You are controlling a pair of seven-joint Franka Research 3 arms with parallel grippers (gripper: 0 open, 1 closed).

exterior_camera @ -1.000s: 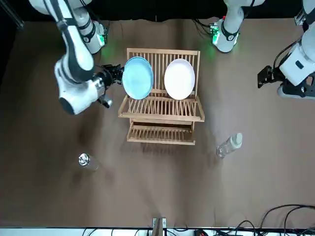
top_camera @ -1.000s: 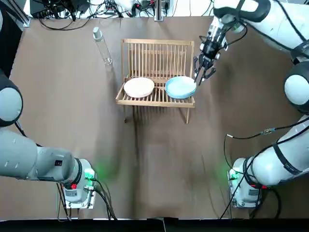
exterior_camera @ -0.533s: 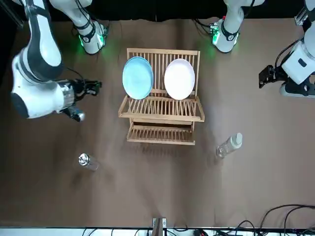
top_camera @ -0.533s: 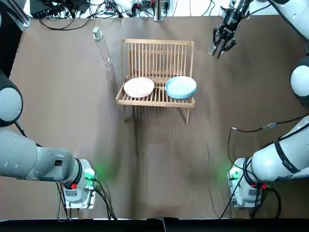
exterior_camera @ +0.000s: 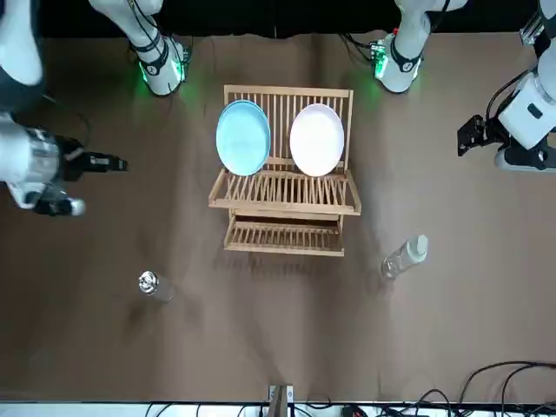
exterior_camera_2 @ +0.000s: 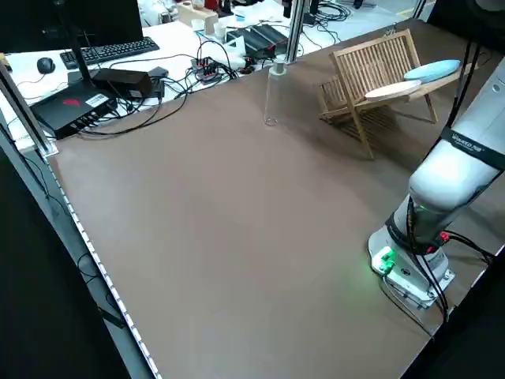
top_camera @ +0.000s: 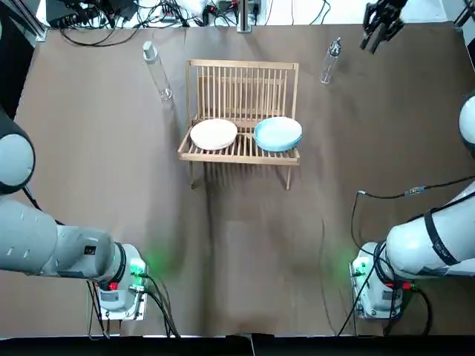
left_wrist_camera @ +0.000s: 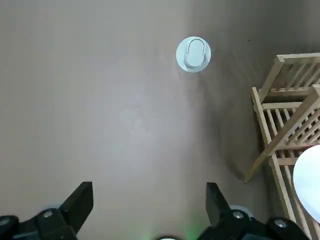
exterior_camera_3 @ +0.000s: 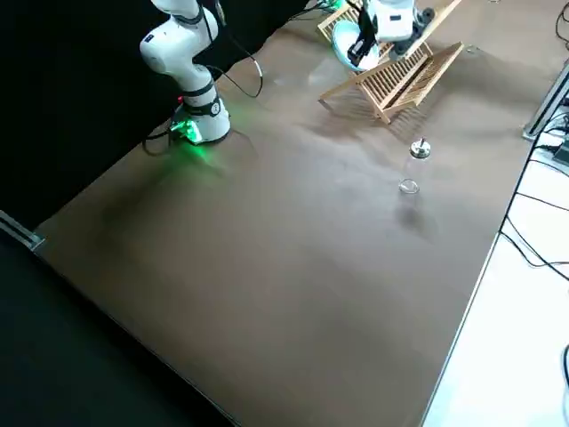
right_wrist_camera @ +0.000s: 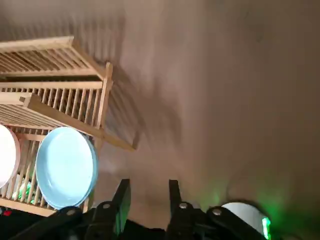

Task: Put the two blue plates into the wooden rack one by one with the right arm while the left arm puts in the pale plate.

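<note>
The wooden rack (top_camera: 241,89) stands in the middle of the table. In it lean the pale plate (top_camera: 214,134) on the left and the blue plate (top_camera: 278,133) on the right, with a second blue rim tight against it (exterior_camera: 243,136). My right gripper (top_camera: 382,22) is far from the rack, over the table's far right corner, open and empty; in its wrist view the fingers (right_wrist_camera: 121,197) point at bare table, with the blue plate (right_wrist_camera: 65,166) off to the left. My left gripper (left_wrist_camera: 147,200) hovers high over the table's left side, open wide, holding nothing.
One clear bottle (top_camera: 156,70) stands far left of the rack, another (top_camera: 330,61) far right of it, close to my right gripper. Cables and equipment (top_camera: 148,11) line the far edge. The arm bases (top_camera: 119,285) (top_camera: 378,285) sit at the near edge.
My right gripper has drawn away from the blue plate in the rack and swung out past the right-hand bottle to the far right corner. Plates, rack and left arm have stayed put.
</note>
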